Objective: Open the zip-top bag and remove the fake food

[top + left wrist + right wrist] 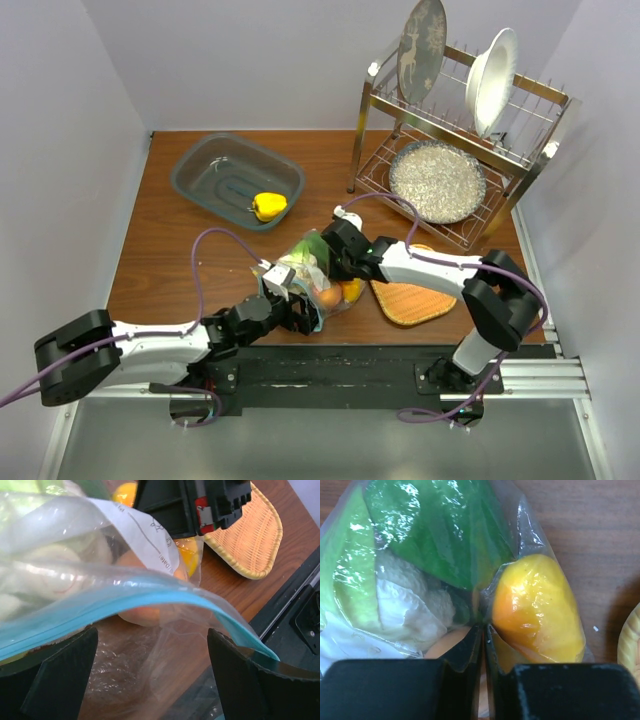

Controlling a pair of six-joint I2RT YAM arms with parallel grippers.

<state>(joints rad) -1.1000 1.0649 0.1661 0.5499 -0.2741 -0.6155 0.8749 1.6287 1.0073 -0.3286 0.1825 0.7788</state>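
**Item:** zip-top bag, lying on the surface between the two claws.

**Contents:** fake food, inside the bag: white cauliflower, green piece, yellow-orange piece. A yellow bell pepper lies apart in the grey tub.

**Left claw**: spread wide, gripping nothing. The teal zip strip runs across just above it.

**Right claw**: closed nearly tight on a fold of bag film beside the yellow-orange piece.

**Step (judged):** opening the bag. Whether its mouth has parted cannot be told.

**Next (judged):** the left claw closes on one lip of the strip while the right lets go of the bag and moves back.
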